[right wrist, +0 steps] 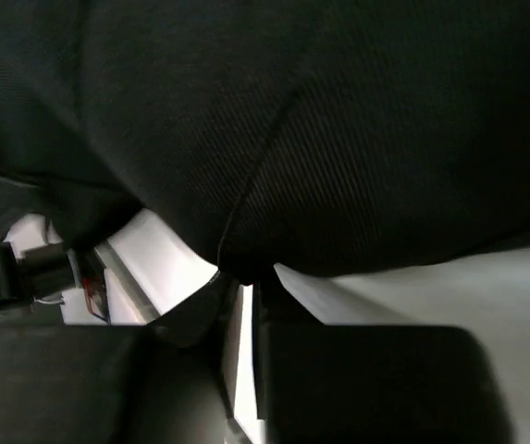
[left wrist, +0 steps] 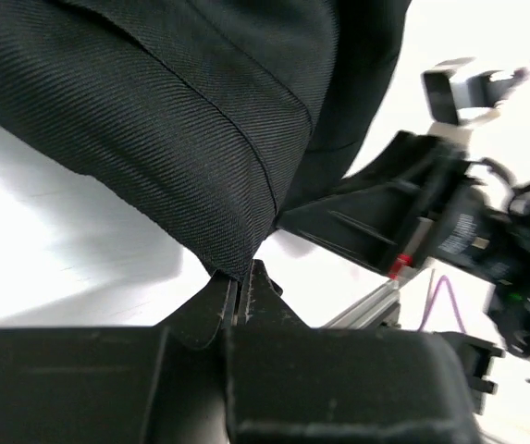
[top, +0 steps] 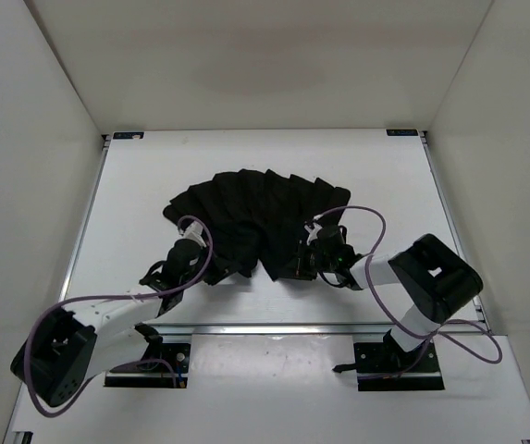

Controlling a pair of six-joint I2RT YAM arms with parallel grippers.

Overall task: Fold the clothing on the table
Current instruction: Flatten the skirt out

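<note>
You have two arms built alike: the left arm (top: 117, 312) and the right arm (top: 436, 277) each join white links to blocky black joints. A thin purple cable (top: 376, 218) loops loosely along each. Both stand on black base plates (top: 149, 363). The left gripper (left wrist: 238, 294) and right gripper (right wrist: 239, 301) have matte black fingers; the right one's housing carries a small red mark (left wrist: 396, 268).

Top external camera: fixed high, above and behind the arm bases (top: 149, 356), tilted down and forward, far enough back to frame the whole table (top: 135, 185) and the side walls (top: 33, 185). Left wrist camera: low over the tabletop, sighting along the left gripper (left wrist: 237, 291), very close under the clothing (left wrist: 181, 120), with the right arm (left wrist: 449, 231) opposite. Right wrist camera: equally close behind the right gripper (right wrist: 239, 289), with cloth filling the frame. All three views share the garment's near hem.
</note>
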